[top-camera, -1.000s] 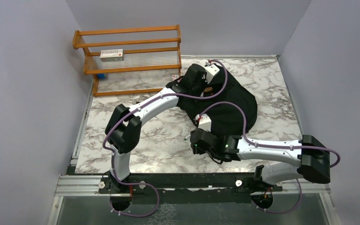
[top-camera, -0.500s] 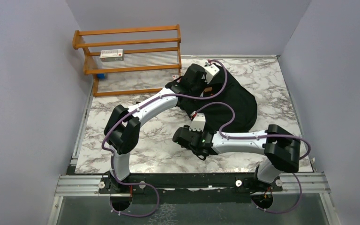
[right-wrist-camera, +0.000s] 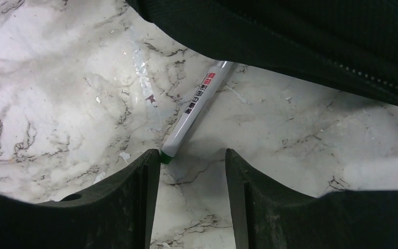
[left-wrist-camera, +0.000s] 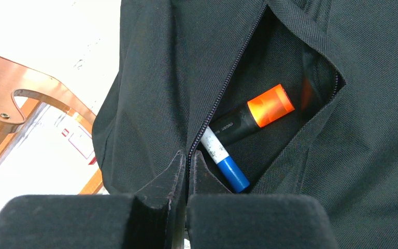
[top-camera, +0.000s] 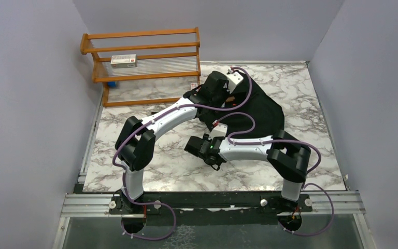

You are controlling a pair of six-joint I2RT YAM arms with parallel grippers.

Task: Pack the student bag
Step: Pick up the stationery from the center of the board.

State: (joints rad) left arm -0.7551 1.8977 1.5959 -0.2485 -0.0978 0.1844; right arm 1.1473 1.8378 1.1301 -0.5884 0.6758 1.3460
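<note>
- Left gripper: fingers pressed together, pinching the zipper edge of the student bag right at their tips.
- Just beyond those tips, the open pocket holds an orange-capped marker and a blue-capped pen.
- Right gripper: jaws spread, low over the marble table.
- A white pen lies just ahead, its green tip beside one finger, with the bag's edge beyond it.

The bag is held by its edge between the left fingers, at the near end of an open pocket. In the pocket two markers are laid: the near marker just beyond the fingertips, the far marker behind it, touching it. A rack is seen left of them. On the table, a pen is laid ahead of the right fingers, its near end at one fingertip, its far end at the bag's edge.
</note>
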